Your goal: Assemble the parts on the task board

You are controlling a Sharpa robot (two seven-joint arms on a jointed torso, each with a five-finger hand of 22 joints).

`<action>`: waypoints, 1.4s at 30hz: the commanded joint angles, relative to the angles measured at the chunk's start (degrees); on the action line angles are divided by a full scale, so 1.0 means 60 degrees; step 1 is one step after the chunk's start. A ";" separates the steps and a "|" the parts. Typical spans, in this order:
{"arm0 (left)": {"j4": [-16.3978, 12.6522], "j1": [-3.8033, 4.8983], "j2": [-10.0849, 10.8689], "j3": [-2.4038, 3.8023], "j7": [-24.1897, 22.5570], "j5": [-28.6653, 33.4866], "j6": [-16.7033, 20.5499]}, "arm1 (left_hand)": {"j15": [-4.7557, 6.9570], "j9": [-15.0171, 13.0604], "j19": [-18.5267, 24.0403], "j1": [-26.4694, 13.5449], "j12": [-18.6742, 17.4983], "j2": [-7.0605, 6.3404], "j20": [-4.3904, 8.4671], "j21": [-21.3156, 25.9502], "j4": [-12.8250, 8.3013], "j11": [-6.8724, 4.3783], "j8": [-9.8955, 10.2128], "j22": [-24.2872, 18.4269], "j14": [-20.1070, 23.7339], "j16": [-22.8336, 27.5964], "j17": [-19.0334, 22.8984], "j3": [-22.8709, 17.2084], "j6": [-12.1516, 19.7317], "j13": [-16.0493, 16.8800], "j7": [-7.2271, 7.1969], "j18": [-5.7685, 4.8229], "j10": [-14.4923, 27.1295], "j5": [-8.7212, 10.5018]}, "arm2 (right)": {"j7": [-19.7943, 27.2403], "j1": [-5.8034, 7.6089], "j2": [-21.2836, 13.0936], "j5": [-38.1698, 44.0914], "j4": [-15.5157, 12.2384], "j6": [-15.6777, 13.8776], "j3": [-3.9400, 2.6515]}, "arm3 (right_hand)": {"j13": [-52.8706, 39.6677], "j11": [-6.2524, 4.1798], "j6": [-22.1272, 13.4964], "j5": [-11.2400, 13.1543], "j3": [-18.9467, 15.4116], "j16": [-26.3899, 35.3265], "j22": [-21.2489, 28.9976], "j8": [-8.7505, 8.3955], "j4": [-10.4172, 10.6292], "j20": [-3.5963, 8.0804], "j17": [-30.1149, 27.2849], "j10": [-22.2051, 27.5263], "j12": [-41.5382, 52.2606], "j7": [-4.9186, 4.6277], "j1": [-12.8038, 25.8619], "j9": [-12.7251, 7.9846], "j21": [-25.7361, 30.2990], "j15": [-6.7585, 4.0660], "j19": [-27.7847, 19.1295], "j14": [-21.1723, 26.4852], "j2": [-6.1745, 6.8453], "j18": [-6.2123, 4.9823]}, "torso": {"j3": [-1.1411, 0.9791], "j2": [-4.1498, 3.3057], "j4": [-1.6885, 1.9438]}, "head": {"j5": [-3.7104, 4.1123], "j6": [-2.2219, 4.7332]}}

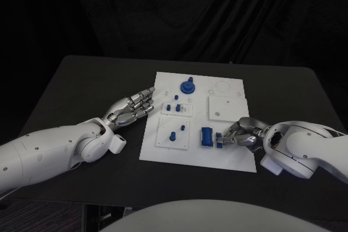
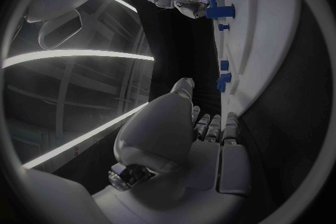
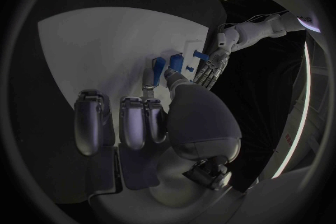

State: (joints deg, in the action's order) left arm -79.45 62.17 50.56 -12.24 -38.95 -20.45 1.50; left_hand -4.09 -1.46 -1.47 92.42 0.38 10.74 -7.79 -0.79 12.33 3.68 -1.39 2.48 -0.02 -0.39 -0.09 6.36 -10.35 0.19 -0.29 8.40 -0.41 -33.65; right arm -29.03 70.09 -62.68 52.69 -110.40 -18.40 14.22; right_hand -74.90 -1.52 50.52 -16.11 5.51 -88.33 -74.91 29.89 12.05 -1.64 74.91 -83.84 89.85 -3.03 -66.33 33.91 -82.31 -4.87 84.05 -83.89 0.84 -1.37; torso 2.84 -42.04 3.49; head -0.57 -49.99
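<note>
— Head view?
— White board (image 1: 199,156) flat on the black bench (image 1: 80,86). Left hand (image 1: 136,107) just off the board's left edge, fingers out straight, grasping nothing. Right hand (image 1: 238,134) low over the board's right side, fingertips at a blue block (image 1: 207,137).
— Left wrist view?
— Blue pegs (image 2: 223,81) standing up from the board.
— Right wrist view?
— Fingers (image 3: 149,89) touching the block; firm grasp or not, cannot tell.
</note>
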 commanded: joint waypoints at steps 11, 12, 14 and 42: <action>-0.0003 -0.0026 -0.0014 0.0004 -0.0673 -0.0018 -0.0120 | -0.0068 -0.0009 -0.0007 -0.0047 -0.0041 0.0067 -0.0080 -0.0037 0.0007 0.0055 -0.0026 0.0011 0.0004 0.0065 0.0015 -0.0055 0.0014 -0.0008 0.0060 -0.0106 -0.0013 0.0007 | -0.0052 0.0007 -0.0017 0.0212 0.0021 0.0092 -0.0001 | -0.2516 0.0085 -0.0091 -0.0017 -0.0429 0.0019 -0.2021 0.0077 0.0723 -0.0051 0.1606 -0.1026 0.0025 -0.0013 0.0905 0.0085 0.0124 0.0063 0.0270 -0.0839 0.0104 -0.0146 | 0.0002 0.0003 0.0002 | -0.0028 -0.0001; -0.0003 -0.0026 -0.0014 0.0004 -0.0674 -0.0018 -0.0120 | -0.0068 -0.0009 -0.0007 -0.0047 -0.0041 0.0067 -0.0080 -0.0037 0.0007 0.0055 -0.0026 0.0011 0.0004 0.0065 0.0015 -0.0055 0.0014 -0.0008 0.0060 -0.0106 -0.0013 0.0007 | -0.0033 0.0007 -0.0024 0.0231 0.0019 0.0082 -0.0001 | -0.2516 0.0084 -0.0093 -0.0017 -0.0441 0.0017 -0.2022 0.0081 0.0737 -0.0051 0.1614 -0.1026 0.0025 -0.0013 0.0932 0.0087 0.0122 0.0063 0.0272 -0.0841 0.0107 -0.0146 | 0.0001 0.0003 0.0002 | -0.0027 -0.0001; -0.0001 -0.0028 -0.0014 0.0004 -0.0676 -0.0018 -0.0122 | -0.0068 -0.0009 -0.0007 -0.0047 -0.0041 0.0067 -0.0080 -0.0037 0.0007 0.0055 -0.0026 0.0011 0.0004 0.0065 0.0015 -0.0055 0.0014 -0.0008 0.0060 -0.0106 -0.0013 0.0007 | 0.0066 0.0007 -0.0064 0.0367 0.0005 0.0032 0.0000 | -0.2516 0.0084 -0.0098 -0.0017 -0.0479 0.0017 -0.2023 0.0094 0.0768 -0.0051 0.1615 -0.1026 0.0025 -0.0011 0.1035 0.0096 0.0118 0.0063 0.0274 -0.0841 0.0100 -0.0145 | 0.0002 0.0003 0.0003 | -0.0024 -0.0001; -0.0016 -0.0079 0.0031 0.0004 -0.0672 -0.0018 -0.0116 | -0.0072 -0.0007 -0.0006 -0.0051 -0.0042 0.0069 -0.0089 -0.0037 -0.0004 0.0053 -0.0024 0.0009 0.0004 0.0065 0.0015 -0.0067 0.0016 -0.0009 0.0069 -0.0100 -0.0010 0.0013 | 0.0943 -0.0187 -0.0531 0.2259 -0.0298 0.0682 0.0008 | -0.2516 -0.0264 -0.1385 -0.0023 -0.0570 -0.0006 -0.2048 0.3695 0.0628 0.0218 0.1698 -0.1026 0.0025 0.0390 0.0026 0.3557 0.0067 -0.0228 0.0304 -0.0852 0.0506 -0.0127 | -0.0004 0.0013 -0.0015 | -0.0079 -0.0001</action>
State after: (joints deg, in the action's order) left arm -79.44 61.82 50.76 -12.22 -39.00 -20.45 1.40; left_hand -4.09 -1.45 -1.47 92.42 0.38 10.74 -7.78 -0.79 12.33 3.68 -1.39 2.47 -0.02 -0.39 -0.07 6.37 -10.35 0.21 -0.29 8.40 -0.41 -33.65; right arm -24.73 69.13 -65.84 64.20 -111.99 -15.11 14.27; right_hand -74.95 -2.69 42.64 -16.11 2.23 -88.32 -74.92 51.82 15.62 -0.71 74.90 -84.12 89.85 -0.68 -66.49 55.23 -81.76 -5.74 83.96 -84.06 3.47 -1.37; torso 2.81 -41.98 3.43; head -0.99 -49.99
